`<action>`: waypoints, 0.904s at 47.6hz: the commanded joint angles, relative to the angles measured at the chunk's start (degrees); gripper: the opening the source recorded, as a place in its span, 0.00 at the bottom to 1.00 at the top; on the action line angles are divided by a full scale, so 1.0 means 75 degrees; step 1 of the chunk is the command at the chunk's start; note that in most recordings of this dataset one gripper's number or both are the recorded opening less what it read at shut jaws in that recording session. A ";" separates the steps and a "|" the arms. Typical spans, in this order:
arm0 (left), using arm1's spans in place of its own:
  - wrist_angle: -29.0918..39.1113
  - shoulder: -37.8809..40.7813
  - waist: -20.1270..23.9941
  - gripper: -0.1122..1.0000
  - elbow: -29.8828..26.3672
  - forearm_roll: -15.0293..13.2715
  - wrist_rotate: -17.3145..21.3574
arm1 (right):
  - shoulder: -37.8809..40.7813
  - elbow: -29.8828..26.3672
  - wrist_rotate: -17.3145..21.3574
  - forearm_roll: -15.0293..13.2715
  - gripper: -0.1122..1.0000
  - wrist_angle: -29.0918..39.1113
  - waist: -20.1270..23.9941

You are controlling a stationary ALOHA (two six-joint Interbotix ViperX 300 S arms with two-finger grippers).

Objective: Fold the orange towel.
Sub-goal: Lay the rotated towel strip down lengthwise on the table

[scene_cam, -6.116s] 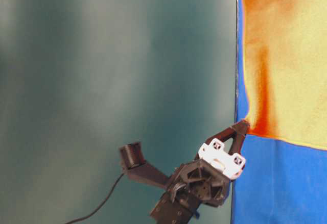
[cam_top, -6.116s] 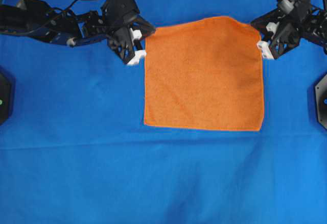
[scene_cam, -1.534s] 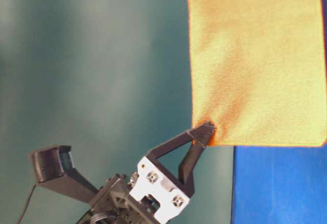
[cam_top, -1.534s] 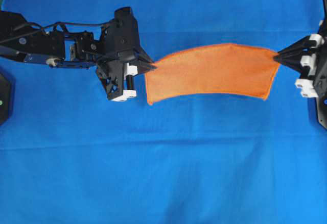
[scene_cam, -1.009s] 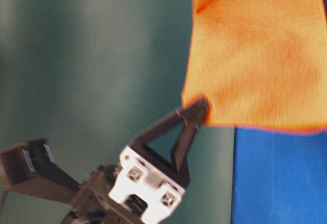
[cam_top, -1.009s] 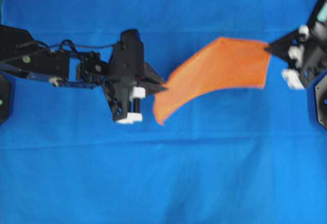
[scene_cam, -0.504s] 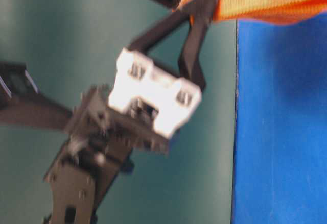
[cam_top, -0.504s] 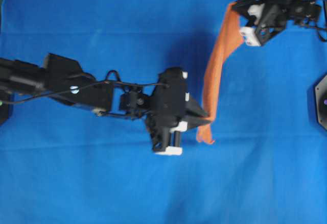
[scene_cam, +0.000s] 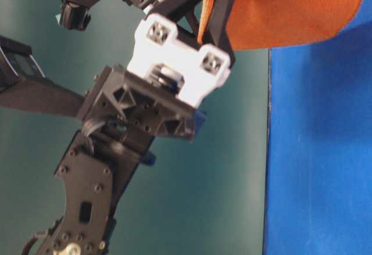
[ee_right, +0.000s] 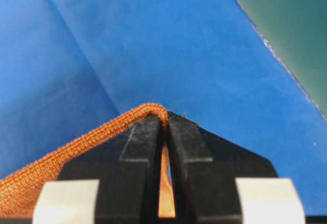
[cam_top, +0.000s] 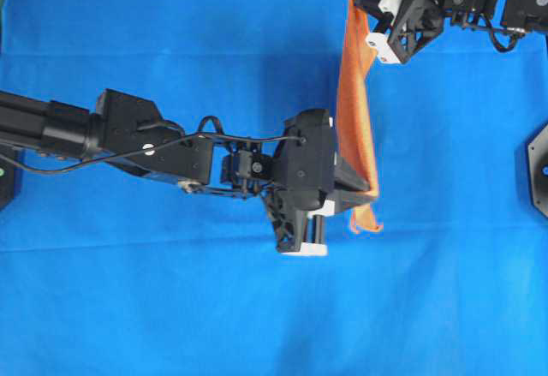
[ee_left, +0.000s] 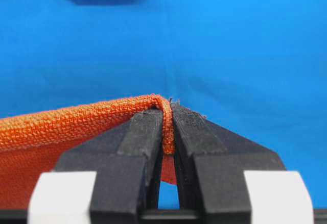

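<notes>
- My left gripper (cam_top: 370, 194) has its fingers (ee_left: 145, 132) pinched tight on a corner of the orange towel (cam_top: 355, 102), the hem squeezed into a thin ridge between them.
- My right gripper (cam_top: 355, 1) has its fingers (ee_right: 143, 137) clamped just as tight on another corner, near the top edge of the overhead view.
- The towel hangs between my two grips as a narrow, edge-on band above the blue cloth (cam_top: 171, 307) that covers the counter; from overhead I see mostly its edge, so its full face is hidden.
- A short tail of towel pokes out just past my left fingers, on the near side.
- In the table-level view the left gripper's body fills the middle, blurred, and the towel is cut off by the top edge, so only a lower flap of it shows.
- Each wrist view shows just a strip of hem running off to the left; the rest of the towel lies outside the frame.
- I cannot tell whether any part of the towel touches the blue cloth.
</notes>
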 commanded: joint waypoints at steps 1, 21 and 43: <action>-0.0246 0.0023 -0.0199 0.12 -0.0434 0.0023 0.0141 | -0.0398 0.0094 -0.0012 -0.0047 0.13 -0.0012 -0.0328; -0.0293 0.1535 -0.0164 0.12 -0.2250 0.0023 0.0879 | -0.1922 0.1277 0.0035 -0.0035 0.13 0.0516 -0.0609; -0.0305 0.0996 -0.0352 0.12 -0.0352 -0.0012 0.0070 | 0.0387 0.0410 0.0105 0.0000 0.13 -0.0891 -0.0223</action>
